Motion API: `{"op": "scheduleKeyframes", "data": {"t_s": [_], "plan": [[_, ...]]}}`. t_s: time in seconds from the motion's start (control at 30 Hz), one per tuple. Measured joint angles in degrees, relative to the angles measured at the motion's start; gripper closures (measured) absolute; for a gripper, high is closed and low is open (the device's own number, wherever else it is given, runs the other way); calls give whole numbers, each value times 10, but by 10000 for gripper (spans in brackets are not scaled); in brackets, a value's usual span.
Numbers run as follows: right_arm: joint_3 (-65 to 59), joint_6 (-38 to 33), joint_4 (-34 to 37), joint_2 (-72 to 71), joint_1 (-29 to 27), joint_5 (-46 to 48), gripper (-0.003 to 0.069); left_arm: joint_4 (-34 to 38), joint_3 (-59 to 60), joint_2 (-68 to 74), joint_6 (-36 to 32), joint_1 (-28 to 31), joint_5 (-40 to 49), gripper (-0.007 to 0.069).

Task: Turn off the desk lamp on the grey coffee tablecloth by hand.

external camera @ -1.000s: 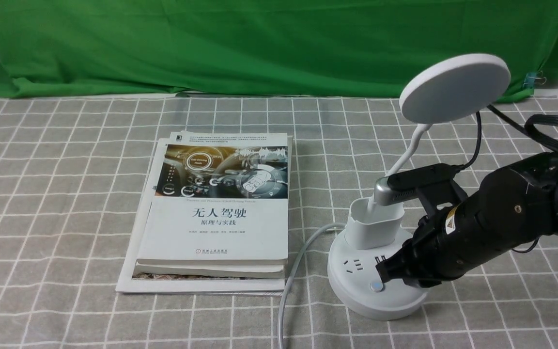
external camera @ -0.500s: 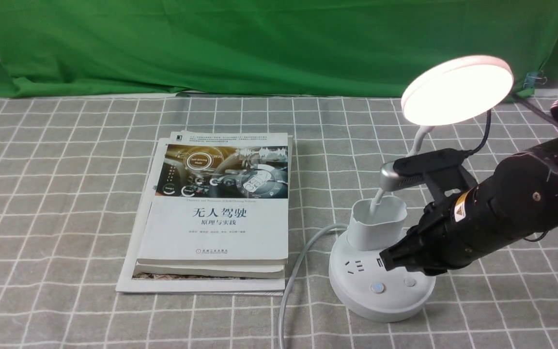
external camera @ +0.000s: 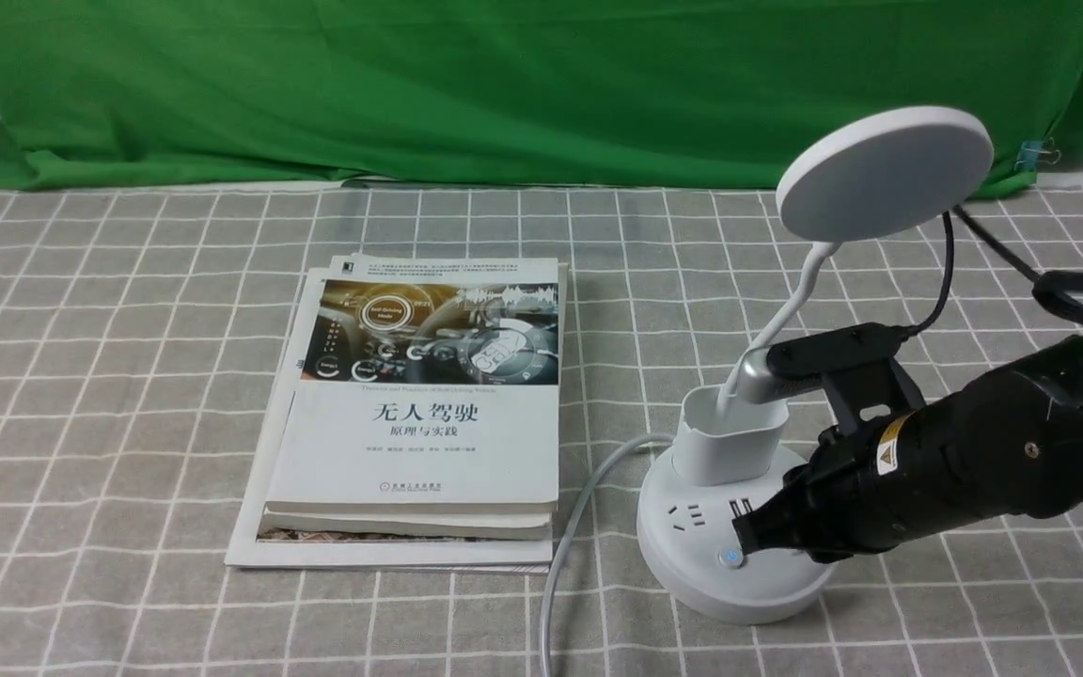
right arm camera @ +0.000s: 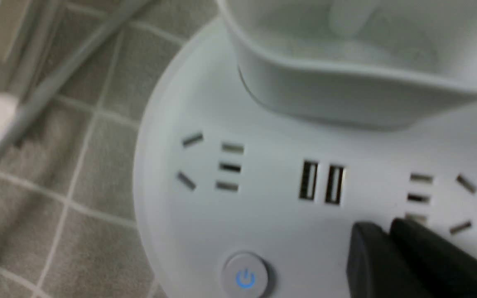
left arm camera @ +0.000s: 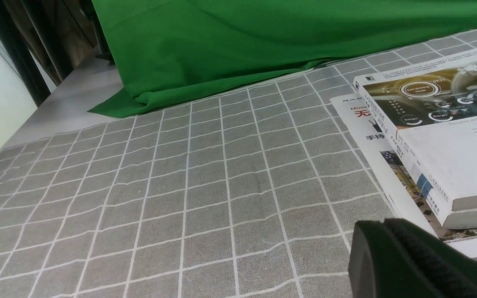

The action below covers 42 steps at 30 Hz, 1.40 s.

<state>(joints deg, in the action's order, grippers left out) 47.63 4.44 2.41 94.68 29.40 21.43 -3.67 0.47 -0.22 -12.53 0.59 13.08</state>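
The white desk lamp stands at the right on the grey coffee tablecloth [external camera: 128,376]. Its disc head [external camera: 885,171] is dark. My right gripper [external camera: 746,538], the hand, is slightly open and its tapered tip rests on the round base [external camera: 682,564], just right of the blue-lit power button [external camera: 731,557]. In the right wrist view the tip [right arm camera: 381,231] lies on the base below the USB ports [right arm camera: 321,182], with the power button [right arm camera: 245,276] beside it. A second button is hidden. My left gripper [left arm camera: 385,225] is shut and empty, over the cloth.
A stack of books [external camera: 429,404] lies in the middle of the cloth, close to the left gripper in its wrist view. The lamp's white cable [external camera: 579,508] runs between the books and the base. A green backdrop [external camera: 504,85] hangs behind.
Half a second ago the lamp head glowed and my right hand was lifted off the base. Now the hand is back down on the base and the head is dark.
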Motion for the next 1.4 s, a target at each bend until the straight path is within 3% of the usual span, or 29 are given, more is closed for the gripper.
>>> {"op": "scheduleKeyframes", "data": {"t_s": [0.27, 0.57, 0.67, 0.77, 0.93, 1.4], "plan": [[-9, 2, 1, -41, 0, 33, 550, 0, 0, 0, -1, 0, 0, 624], [-12, 4, -35, -231, -12, 61, 549, 0, 0, 0, 0, 0, 0, 624], [-12, 2, -45, -277, -27, 103, 549, 0, 0, 0, 0, 0, 0, 624], [-12, 11, -48, -342, -39, 207, 557, 0, 0, 0, 0, 0, 0, 624], [-13, 19, -36, -439, -40, 278, 610, 0, 0, 0, 0, 0, 0, 624], [-13, 36, -30, -606, -40, 297, 624, 0, 0, 0, 0, 0, 0, 624]]}}
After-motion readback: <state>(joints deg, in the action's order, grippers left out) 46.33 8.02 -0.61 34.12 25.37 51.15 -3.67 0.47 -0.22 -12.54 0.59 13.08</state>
